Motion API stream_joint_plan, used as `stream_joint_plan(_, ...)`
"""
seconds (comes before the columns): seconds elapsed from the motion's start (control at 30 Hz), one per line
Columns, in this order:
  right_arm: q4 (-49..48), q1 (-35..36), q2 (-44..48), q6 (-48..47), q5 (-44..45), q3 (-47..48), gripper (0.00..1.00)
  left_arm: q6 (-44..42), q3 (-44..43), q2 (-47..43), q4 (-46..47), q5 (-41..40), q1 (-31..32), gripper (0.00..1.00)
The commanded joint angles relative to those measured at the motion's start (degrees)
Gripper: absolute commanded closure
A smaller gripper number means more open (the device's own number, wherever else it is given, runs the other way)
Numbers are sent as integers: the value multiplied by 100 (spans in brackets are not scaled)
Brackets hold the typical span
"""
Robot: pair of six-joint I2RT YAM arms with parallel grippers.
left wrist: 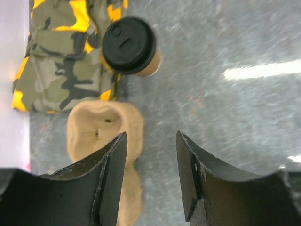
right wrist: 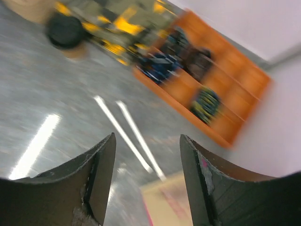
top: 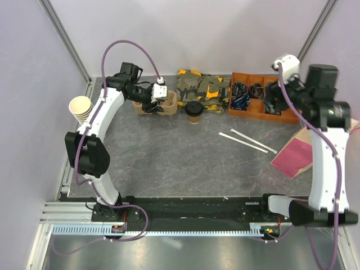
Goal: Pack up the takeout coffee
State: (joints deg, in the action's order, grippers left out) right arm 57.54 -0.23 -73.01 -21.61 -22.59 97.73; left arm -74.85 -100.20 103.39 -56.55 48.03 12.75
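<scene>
Takeout coffee (left wrist: 130,47): small kraft paper cup with its black lid on, upright on the table (top: 169,163) near the far edge. It stands just beside a moulded-pulp cup carrier (left wrist: 101,125) and against the front edge of a camouflage fabric bag (left wrist: 56,61); whether it touches the fabric cannot be told.

Left gripper (left wrist: 152,136): jaws moderately wide, empty, hovering over the carrier's edge, the cup just beyond.

Right gripper (right wrist: 147,137): jaws apart, empty, held high at the right side.

Step in hand (judged): reaching for the cup to seat it in a carrier well.

Handling notes:
- Centre the jaws on the paper wall below the lid, not on the lid rim.
- Close only until firm, since thin paper will likely dent.
- Keep the cup vertical and lower it straight into the well.
- A skewed entry could tip the cup or shove the light carrier.
</scene>
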Motion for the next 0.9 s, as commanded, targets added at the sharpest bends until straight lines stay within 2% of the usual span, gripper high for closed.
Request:
stream_joint_plan(0.0,1769,-556,541,-1329,852,220,34,574,150,-443,336,366,8,45)
stream_joint_plan(0.13,1744,-601,876,-996,572,-289,33,647,-235,-57,383,-274,8,43)
stream_joint_plan(0.3,1717,-601,693,-573,212,-896,30,-274,-965,576,-66,-1118,43,48)
stream_joint_plan(0.4,1734,-601,552,-389,27,-975,29,-818,-966,778,-93,-1471,34,52)
stream_joint_plan(0.67,1647,-592,428,-213,-96,-1116,16,-1567,-1211,1296,-311,-1367,52,60)
stream_joint_plan(0.7,1655,-601,411,-212,-97,-1107,12,-1603,-1290,1393,-373,-1332,43,60)
stream_joint_plan(0.87,1647,-601,358,-204,-114,-1107,7,-1743,-1406,1675,-541,-1243,52,62)
